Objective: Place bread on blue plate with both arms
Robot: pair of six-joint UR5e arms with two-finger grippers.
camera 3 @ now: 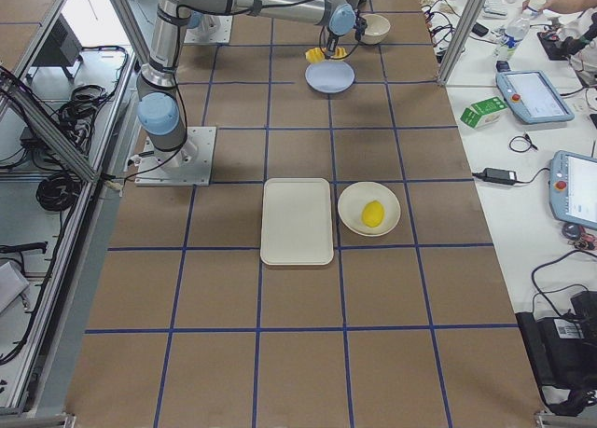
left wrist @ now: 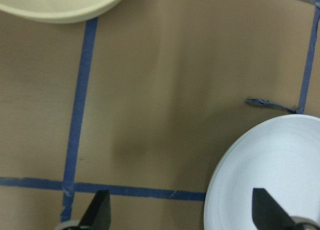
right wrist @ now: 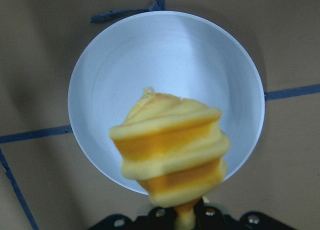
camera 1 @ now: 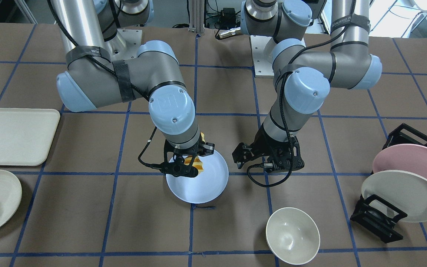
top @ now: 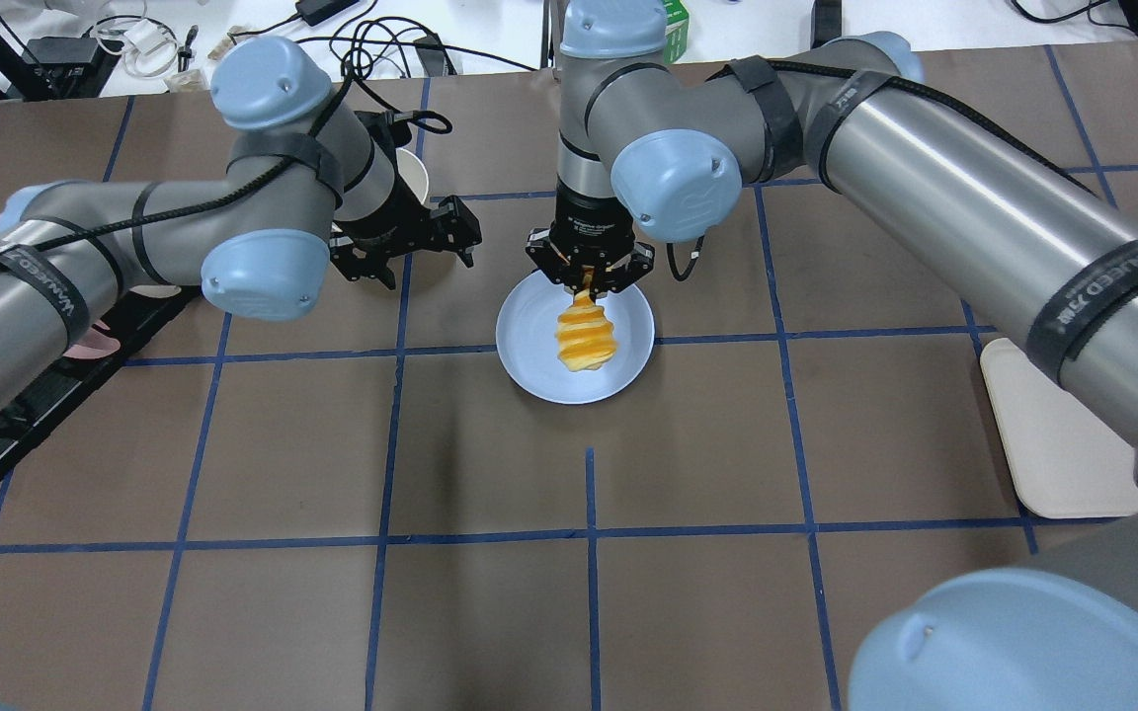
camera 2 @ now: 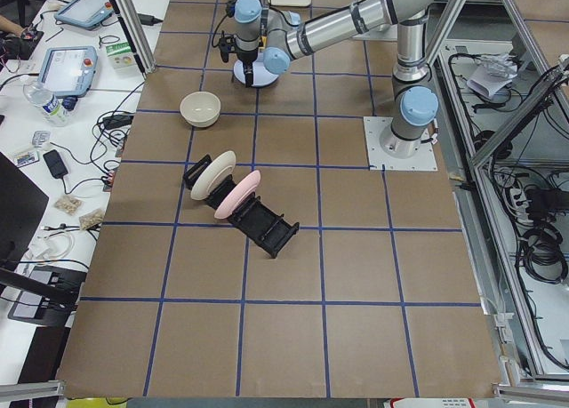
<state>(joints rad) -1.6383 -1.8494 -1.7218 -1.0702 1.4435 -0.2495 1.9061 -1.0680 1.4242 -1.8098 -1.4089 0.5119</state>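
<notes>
Overhead exterior: brown gridded table (top: 490, 612), bread (top: 586, 338) in right end effector (top: 589, 287), left end effector (top: 428, 259) wide.

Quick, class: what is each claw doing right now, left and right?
Left claw: open, empty.
Right claw: shut on the bread, over the blue plate.

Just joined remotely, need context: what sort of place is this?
Probably a robotics lab: blue tape grid on the table, teach pendants on the side bench, aluminium framing around the cell.
</notes>
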